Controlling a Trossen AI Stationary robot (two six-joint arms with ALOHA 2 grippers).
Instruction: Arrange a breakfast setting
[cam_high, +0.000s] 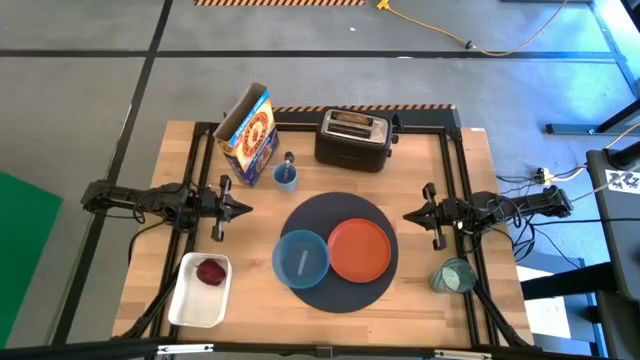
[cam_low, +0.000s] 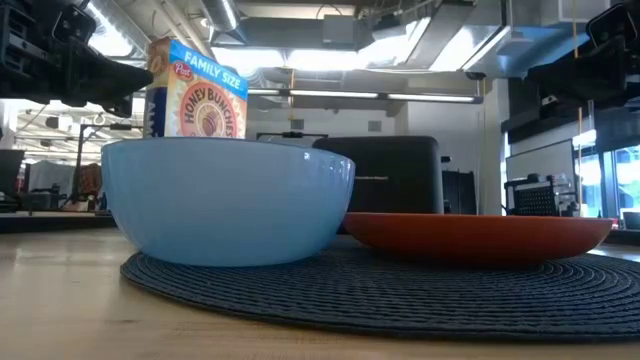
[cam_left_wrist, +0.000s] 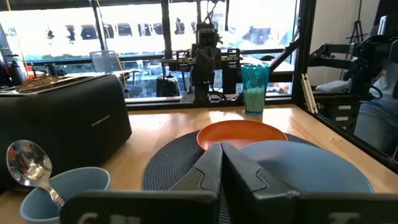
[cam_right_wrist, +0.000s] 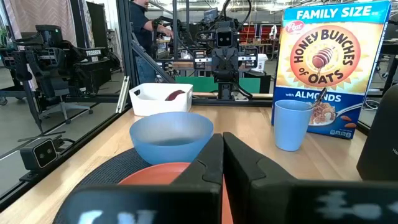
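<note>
reading "honey bunches of oats" box (cam_right_wrist: 323, 65)

Past the closed left claw (cam_left_wrist: 221, 163), the orange plate (cam_left_wrist: 239, 135) and blue bowl (cam_left_wrist: 305, 171) sit on the dark placemat (cam_left_wrist: 166, 163).

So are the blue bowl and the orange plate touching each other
Cannot tell. In the high view the bowl and plate meet rim to rim on the placemat with no gap showing; in the low view the bowl's wall covers the plate's near edge.
</note>
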